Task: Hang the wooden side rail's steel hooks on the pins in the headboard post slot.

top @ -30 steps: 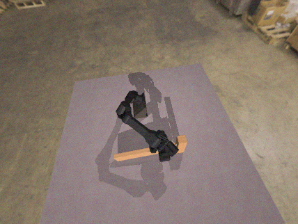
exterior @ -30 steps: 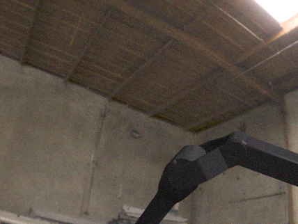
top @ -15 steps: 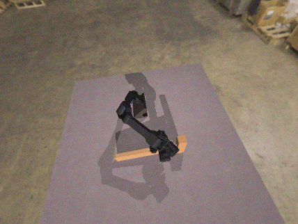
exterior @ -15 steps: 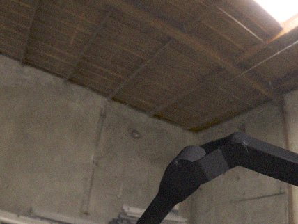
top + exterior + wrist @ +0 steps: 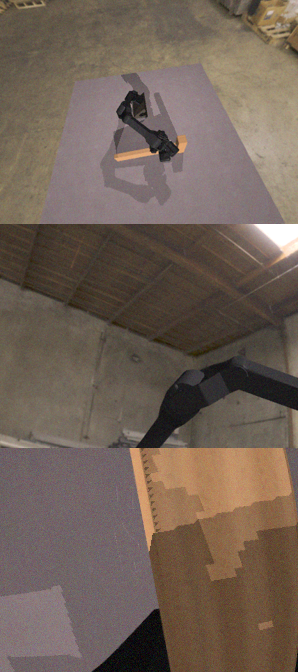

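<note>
The wooden side rail runs from the left toward the headboard post in the top view. My gripper is shut on the rail near its post-side end, close beside the post. The rail's far end is at the left, low over or on the table; contact cannot be told. The wrist view shows the rail's broad face filling the right side, partly shaded, with a black finger at its lower left edge. The hooks, the pins and the slot are hidden, so whether the hooks sit on the pins cannot be told.
The grey-purple table top lies under everything, with arm shadows across it. The arm's base stands behind the rail. The exterior view shows only the arm, walls and roof. Pallets and boxes stand on the floor far off.
</note>
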Controlling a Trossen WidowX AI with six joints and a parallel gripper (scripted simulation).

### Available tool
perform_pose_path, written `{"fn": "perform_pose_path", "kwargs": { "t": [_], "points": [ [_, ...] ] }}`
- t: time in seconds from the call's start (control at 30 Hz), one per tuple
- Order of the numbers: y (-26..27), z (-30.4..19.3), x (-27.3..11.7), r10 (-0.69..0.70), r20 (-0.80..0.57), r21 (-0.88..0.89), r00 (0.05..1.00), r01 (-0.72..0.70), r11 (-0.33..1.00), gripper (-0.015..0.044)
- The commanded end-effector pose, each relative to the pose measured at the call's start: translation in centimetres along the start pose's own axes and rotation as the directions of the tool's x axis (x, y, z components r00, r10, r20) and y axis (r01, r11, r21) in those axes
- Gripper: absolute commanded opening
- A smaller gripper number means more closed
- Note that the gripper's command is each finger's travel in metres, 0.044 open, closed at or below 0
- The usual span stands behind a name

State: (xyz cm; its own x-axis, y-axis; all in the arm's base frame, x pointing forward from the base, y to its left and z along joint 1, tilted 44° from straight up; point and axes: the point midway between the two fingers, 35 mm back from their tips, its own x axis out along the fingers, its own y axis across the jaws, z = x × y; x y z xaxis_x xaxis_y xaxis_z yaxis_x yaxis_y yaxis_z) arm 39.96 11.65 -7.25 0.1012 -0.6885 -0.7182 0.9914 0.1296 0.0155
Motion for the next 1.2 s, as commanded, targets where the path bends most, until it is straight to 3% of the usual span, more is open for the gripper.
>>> {"fn": "perform_pose_path", "kwargs": {
  "t": [0.0,1.17],
  "points": [
    [0.07,-0.25,-0.18,0.009,-0.004,-0.001,1.0,-0.009,1.0,0.0],
    [0.08,-0.25,0.4,0.009,-0.004,-0.001,1.0,-0.009,1.0,0.0]
  ]
}}
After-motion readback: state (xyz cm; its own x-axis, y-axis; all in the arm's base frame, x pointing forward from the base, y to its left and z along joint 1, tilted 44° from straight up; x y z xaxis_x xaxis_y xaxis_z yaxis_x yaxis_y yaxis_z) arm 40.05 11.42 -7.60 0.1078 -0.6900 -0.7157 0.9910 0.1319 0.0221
